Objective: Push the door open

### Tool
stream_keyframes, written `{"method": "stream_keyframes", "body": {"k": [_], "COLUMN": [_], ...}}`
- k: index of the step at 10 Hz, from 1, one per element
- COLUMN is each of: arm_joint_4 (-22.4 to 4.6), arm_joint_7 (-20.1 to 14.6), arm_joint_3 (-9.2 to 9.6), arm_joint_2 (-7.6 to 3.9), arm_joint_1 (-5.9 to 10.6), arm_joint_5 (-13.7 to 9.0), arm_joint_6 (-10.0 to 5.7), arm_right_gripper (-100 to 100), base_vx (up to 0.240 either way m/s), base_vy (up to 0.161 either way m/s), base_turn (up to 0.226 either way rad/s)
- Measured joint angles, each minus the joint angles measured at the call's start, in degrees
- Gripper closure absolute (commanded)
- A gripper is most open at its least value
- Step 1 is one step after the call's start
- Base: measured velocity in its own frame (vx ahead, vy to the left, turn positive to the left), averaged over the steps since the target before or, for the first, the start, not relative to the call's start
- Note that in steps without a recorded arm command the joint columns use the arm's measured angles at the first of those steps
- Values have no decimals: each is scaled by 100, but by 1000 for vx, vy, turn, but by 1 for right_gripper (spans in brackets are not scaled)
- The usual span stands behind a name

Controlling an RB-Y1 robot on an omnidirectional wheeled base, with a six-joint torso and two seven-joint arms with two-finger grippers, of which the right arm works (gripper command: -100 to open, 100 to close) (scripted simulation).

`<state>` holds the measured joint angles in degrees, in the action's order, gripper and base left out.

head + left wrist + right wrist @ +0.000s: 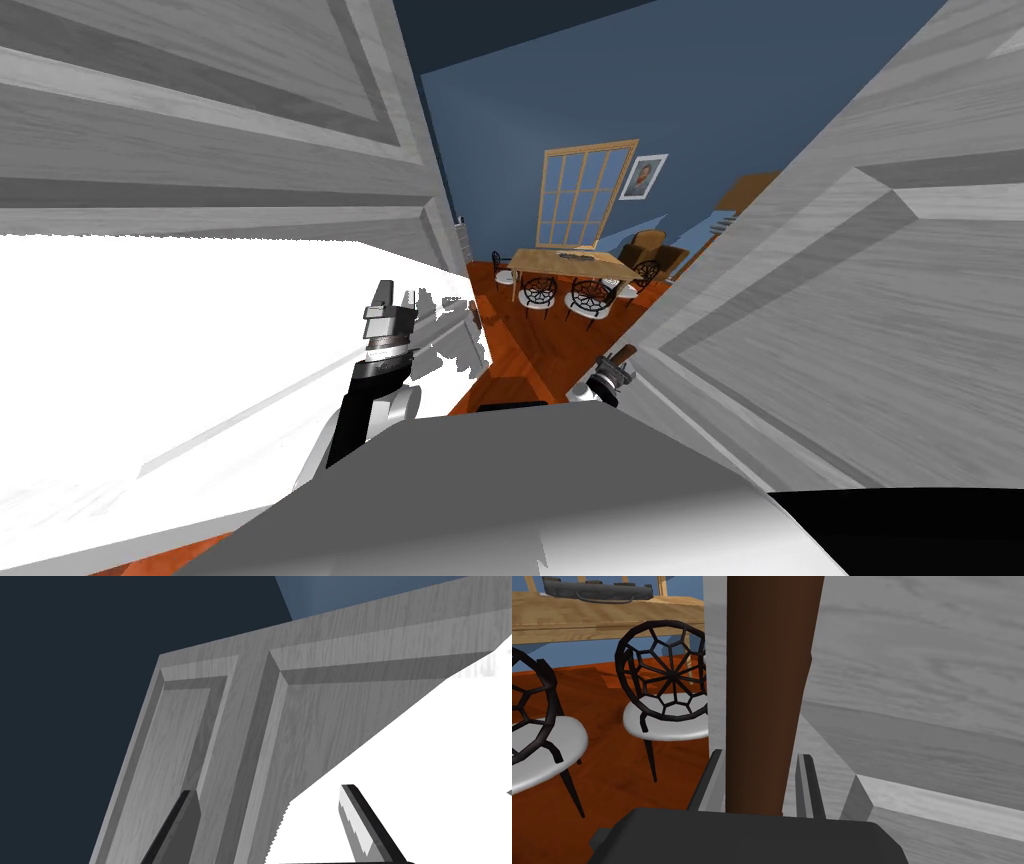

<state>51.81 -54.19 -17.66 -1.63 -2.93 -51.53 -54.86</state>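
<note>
Left gripper (267, 789) splayed, right gripper (761, 753) clamped

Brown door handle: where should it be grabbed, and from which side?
Take the brown handle on its straight shaft, a finger on each long side, coming at it crosswise alongside the grey door. It is a slim, even bar, so thin blades close round it. The right end effector grips it this way, its fingers pressing both sides.
</note>
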Motion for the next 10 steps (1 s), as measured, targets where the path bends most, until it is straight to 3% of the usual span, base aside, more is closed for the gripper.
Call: {"method": "stream_keyframes", "body": {"k": [2, 4, 5, 6, 8, 10], "arm_joint_4": [153, -133, 143, 251, -27, 115], "arm_joint_7": [53, 36, 134, 227, 89, 176], "arm_joint_3": [-43, -86, -128, -172, -187, -278], "arm_joint_2": [56, 72, 109, 150, 67, 196], "arm_joint_1": [-84, 74, -65, -93, 1, -103], "arm_joint_5": [-36, -60, -110, -148, -150, -233], "arm_joint_6": [-9, -178, -68, -12, -150, -145], "arm_right_gripper": [100, 100, 100, 100, 100, 100], "base_vx": [90, 106, 95, 92, 102, 164], "base_vy": [-55, -79, -49, -37, -34, -42], "base_turn": [-80, -36, -52, -55, -68, -103]}}
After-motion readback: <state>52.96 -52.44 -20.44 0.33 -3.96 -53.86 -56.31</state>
